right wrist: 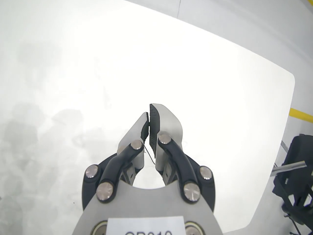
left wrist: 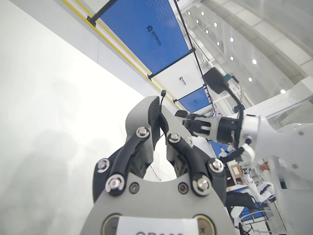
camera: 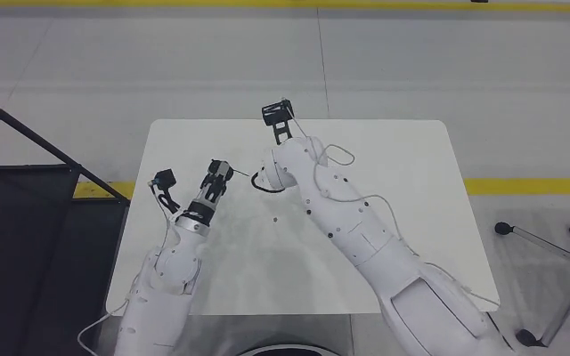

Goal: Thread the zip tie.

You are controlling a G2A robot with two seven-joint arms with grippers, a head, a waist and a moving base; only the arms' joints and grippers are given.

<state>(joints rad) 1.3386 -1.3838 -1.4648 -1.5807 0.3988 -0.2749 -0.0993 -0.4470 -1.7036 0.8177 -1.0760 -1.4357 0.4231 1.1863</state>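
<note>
A thin black zip tie (camera: pixel 239 170) hangs in the air between my two grippers, above the white table (camera: pixel 401 178). My left gripper (left wrist: pixel 159 108) is shut on it: the tie's small square head (left wrist: pixel 163 92) sticks out past the fingertips and the strap runs down between the pads. My right gripper (right wrist: pixel 149 113) is shut on the thin strap (right wrist: pixel 149 153), which curves out behind its pads. From above, the left gripper (camera: pixel 223 168) and right gripper (camera: pixel 253 177) stand close, the left one's tips pointing to the far side. The right gripper (left wrist: pixel 182 119) shows just beyond the left fingers.
The bare table top (right wrist: pixel 220 74) lies under both grippers. A black fabric screen on a frame (camera: pixel 36 222) stands off the table's left edge. A dark stand (right wrist: pixel 296 172) sits beyond a table corner. Yellow floor tape (camera: pixel 517 186) runs past the table.
</note>
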